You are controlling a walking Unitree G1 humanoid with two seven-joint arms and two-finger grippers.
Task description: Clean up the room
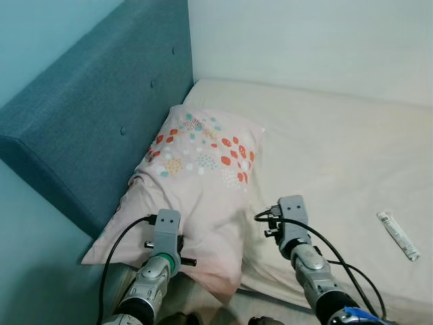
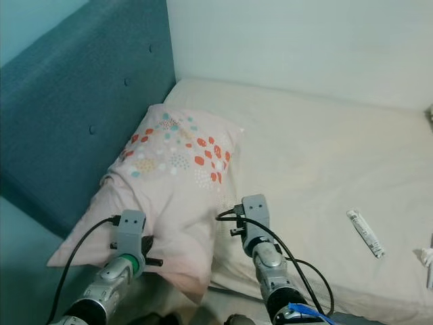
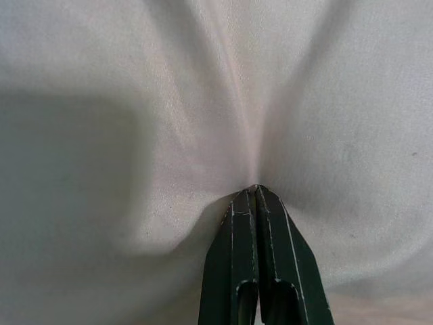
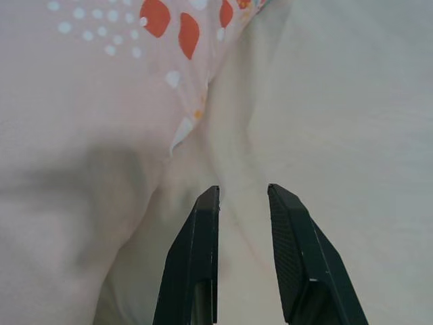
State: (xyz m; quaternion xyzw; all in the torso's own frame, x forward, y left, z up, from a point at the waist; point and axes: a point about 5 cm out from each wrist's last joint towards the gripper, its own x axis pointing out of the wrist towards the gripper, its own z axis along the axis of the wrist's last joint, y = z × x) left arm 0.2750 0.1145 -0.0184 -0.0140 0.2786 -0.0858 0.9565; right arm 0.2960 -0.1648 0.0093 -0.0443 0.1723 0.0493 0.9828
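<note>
A pale pink pillow printed with orange and teal dots lies at the head of the bed, leaning against the headboard. My left gripper is shut, pinching a fold of the pillow's plain fabric, and creases run out from its tips. The left wrist is over the pillow's near end. My right gripper is open just above the cream sheet, right beside the pillow's dotted edge, with nothing between its fingers. The right wrist sits to the right of the pillow.
A teal padded headboard runs along the left, and a white wall stands behind the cream mattress. A small white tube lies on the bed at the right. Some white item pokes in at the right edge.
</note>
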